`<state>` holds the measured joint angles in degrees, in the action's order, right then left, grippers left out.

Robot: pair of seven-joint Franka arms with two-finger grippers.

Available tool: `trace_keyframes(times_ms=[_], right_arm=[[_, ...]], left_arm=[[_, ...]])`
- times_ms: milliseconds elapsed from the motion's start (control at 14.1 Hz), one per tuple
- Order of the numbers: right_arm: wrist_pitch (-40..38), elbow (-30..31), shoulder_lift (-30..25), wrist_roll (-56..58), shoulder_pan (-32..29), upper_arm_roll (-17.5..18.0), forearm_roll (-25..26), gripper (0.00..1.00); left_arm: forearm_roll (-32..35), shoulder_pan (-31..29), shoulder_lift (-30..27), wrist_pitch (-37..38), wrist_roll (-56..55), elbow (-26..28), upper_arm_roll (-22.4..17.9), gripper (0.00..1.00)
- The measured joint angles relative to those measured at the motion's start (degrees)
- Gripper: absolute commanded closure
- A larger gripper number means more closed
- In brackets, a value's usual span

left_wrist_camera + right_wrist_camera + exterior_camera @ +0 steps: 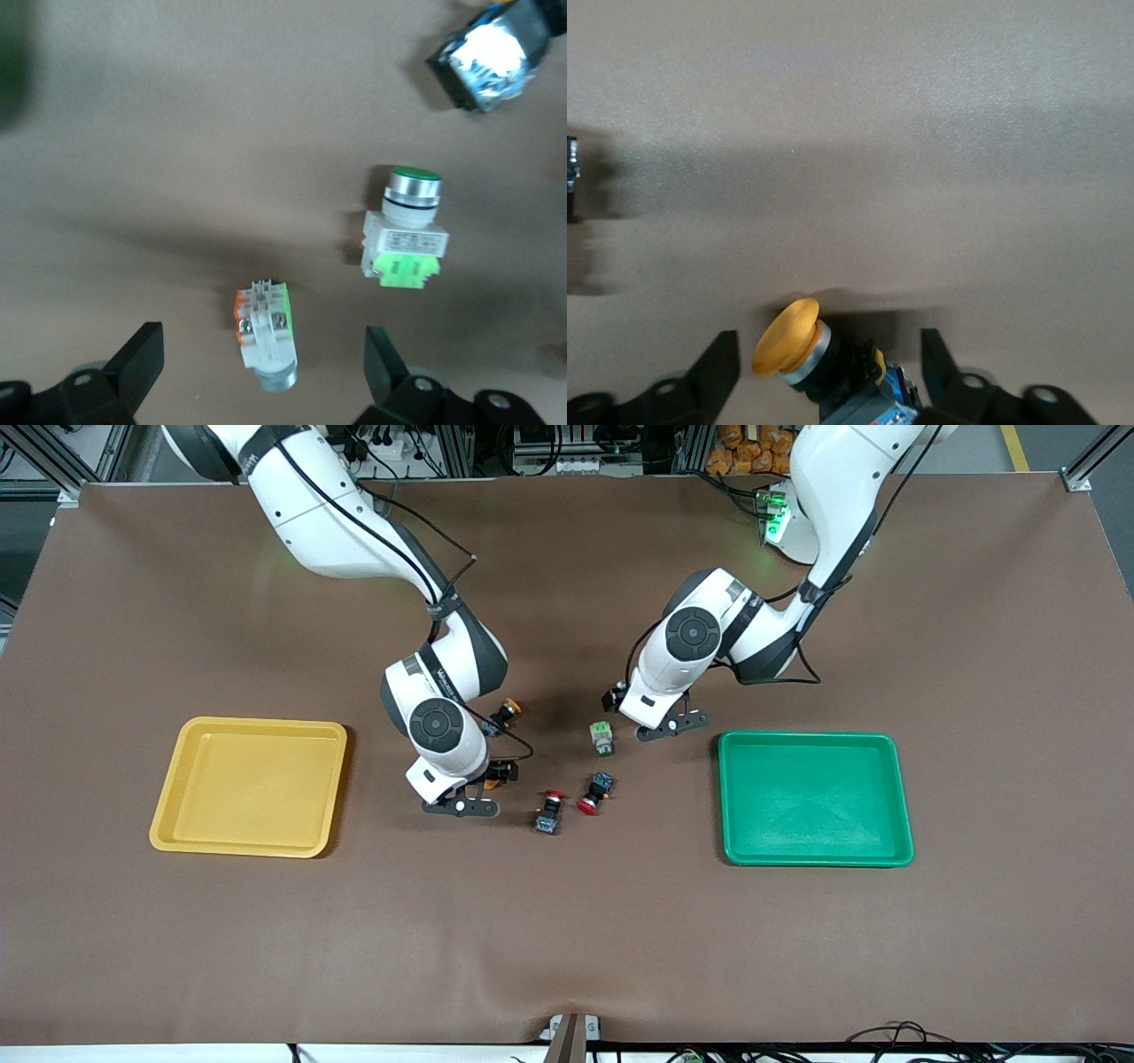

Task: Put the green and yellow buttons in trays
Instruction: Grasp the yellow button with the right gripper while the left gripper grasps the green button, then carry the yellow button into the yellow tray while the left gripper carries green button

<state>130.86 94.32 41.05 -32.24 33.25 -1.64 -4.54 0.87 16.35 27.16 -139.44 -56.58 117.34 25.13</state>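
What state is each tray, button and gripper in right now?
yellow tray: no buttons in it.
green tray: no buttons in it.
green buttons: both lying on the table, apart.
yellow button: lying on its side between the right gripper's fingers, not gripped.
red buttons: lying on the table.
left gripper: open, above the green buttons.
right gripper: open.

brown table mat (567, 939) | two red-capped buttons (551, 811) (595, 792) — side by side
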Motion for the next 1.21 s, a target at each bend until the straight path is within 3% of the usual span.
trace_keyframes(times_ms=[71, 213, 285, 569, 640, 783, 1067, 1138, 1209], right_arm=[[0.08, 0.0, 0.07, 0.02, 0.02, 0.0, 0.19, 0.48], [0.08, -0.01, 0.07, 0.26, 0.02, -0.08, 0.78, 0.9], [0.08, -0.01, 0.07, 0.57, 0.02, -0.26, 1.18, 1.0], [0.02, -0.36, -0.08, 2.01, -1.37, -1.4, 1.27, 1.0], [-0.66, -0.57, -0.2, 2.92, -2.43, -1.52, 1.27, 1.0], [-4.56, -1.86, -0.62, 4.73, -4.89, -1.72, 1.27, 1.0], [-12.58, -3.06, -3.69, 13.15, -12.35, -2.22, 1.35, 1.0], [-14.5, -3.08, -4.59, 16.36, -14.73, -2.38, 1.4, 1.0], [-15.93, -3.07, -5.26, 19.15, -16.88, -2.75, 1.5, 1.0]], left_arm=[[0.01, 0.17, 0.54, -0.7, -0.73, 0.48, -0.01, 0.0], [0.29, 0.83, 1.28, -1.15, -2.43, 0.66, -0.01, 0.04], [0.69, 1.1, 1.61, -1.18, -3.34, 0.7, -0.01, 0.06], [5.68, 1.26, 3.47, -2.26, -8.17, 0.8, -0.1, 0.18], [6.27, 1.26, 3.89, -2.63, -8.9, 0.78, -0.14, 0.24], [6.49, 1.26, 4.33, -2.95, -9.24, 0.59, -0.25, 0.49], [6.53, 1.29, 4.37, -2.99, -10.45, 0.05, -0.29, 0.62], [6.53, 1.31, 4.38, -2.99, -10.67, 0.05, -0.29, 0.71], [6.53, 1.32, 4.39, -2.99, -10.86, 0.05, -0.29, 0.86]])
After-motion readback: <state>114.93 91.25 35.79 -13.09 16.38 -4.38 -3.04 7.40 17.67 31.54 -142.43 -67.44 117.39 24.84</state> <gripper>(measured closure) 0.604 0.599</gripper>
